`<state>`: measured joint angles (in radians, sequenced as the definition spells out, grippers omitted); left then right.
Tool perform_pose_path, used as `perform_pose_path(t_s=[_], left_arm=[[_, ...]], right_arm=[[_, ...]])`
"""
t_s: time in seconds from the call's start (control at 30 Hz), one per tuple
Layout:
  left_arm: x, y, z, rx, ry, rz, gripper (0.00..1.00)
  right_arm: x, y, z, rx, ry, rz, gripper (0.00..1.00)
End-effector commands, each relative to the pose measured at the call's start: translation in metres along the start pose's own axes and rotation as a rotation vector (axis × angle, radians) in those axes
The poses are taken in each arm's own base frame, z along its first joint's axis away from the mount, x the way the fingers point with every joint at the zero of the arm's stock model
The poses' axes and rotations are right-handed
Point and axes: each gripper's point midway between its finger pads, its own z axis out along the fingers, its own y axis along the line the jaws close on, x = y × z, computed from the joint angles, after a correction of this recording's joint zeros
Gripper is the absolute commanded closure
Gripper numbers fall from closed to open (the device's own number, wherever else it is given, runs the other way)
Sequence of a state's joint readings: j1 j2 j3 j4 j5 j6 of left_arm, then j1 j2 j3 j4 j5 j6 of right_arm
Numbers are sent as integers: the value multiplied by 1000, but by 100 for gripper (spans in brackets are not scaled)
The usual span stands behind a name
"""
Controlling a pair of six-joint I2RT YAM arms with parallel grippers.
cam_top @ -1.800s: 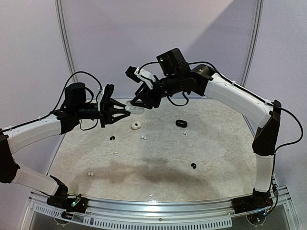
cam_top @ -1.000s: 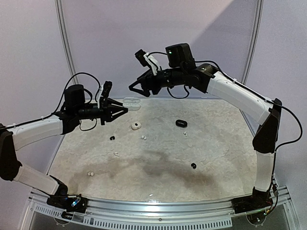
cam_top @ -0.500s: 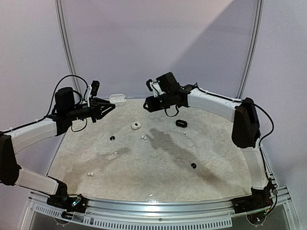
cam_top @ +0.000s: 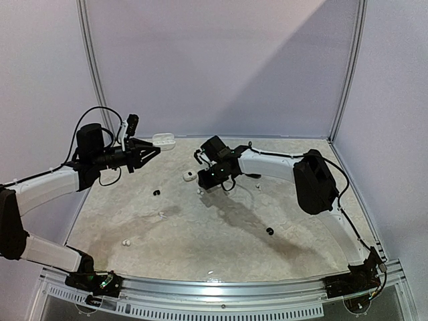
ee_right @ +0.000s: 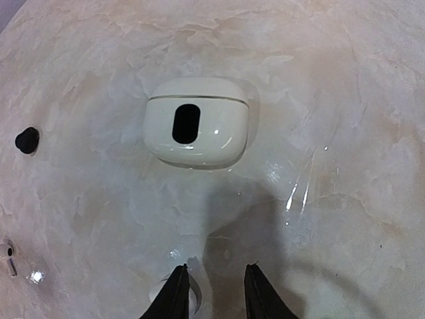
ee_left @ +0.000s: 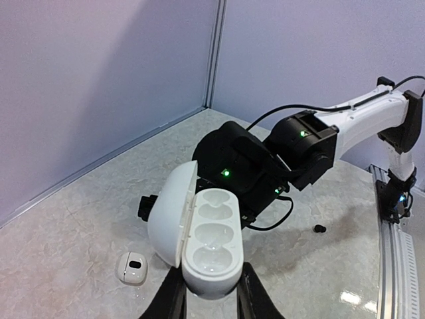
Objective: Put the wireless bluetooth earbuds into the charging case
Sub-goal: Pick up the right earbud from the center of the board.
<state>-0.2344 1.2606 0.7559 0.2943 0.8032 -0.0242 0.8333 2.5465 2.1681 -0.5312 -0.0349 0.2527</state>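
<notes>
My left gripper point(ee_left: 209, 294) is shut on the base of an open white charging case point(ee_left: 211, 242), whose moulded wells are empty; from above the case point(cam_top: 164, 140) hangs over the table's back left. My right gripper point(ee_right: 216, 292) is low over the table, fingers apart, with nothing between them. A white earbud point(ee_right: 159, 298) lies just outside its left finger, partly hidden. In the top view the right gripper point(cam_top: 202, 185) is next to this white earbud point(cam_top: 200, 192). A black earbud point(ee_right: 27, 139) lies to the left.
A small closed white case point(ee_right: 196, 129) with a black oval lies just ahead of the right gripper, also the small white case point(cam_top: 189, 176) from above. Loose earbuds lie around: black point(cam_top: 156, 192), white point(cam_top: 161, 215), white point(cam_top: 125, 243), black point(cam_top: 269, 231). Walls close the back and sides.
The right arm swung away from the held case and came down to the table by the small white case, its jaws narrowing. The left arm moved the open case left and slightly down, then stayed.
</notes>
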Motion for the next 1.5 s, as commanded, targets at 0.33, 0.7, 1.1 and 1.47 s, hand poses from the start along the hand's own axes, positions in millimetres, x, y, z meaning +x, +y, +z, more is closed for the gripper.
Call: perform_pose_path(t_s=[0.33, 0.7, 1.1, 1.47], left_arm=[[-1, -1, -4, 0, -7, 15, 100], [0, -3, -5, 1, -3, 23, 100], [3, -2, -4, -1, 4, 45, 100], [3, -2, -5, -3, 10, 62, 100]], right_arm=[[32, 21, 6, -52, 80, -96, 74], [48, 38, -2, -101, 118, -137, 75], [54, 49, -10, -144, 124, -162, 76], [67, 59, -2, -188, 159, -178, 81]])
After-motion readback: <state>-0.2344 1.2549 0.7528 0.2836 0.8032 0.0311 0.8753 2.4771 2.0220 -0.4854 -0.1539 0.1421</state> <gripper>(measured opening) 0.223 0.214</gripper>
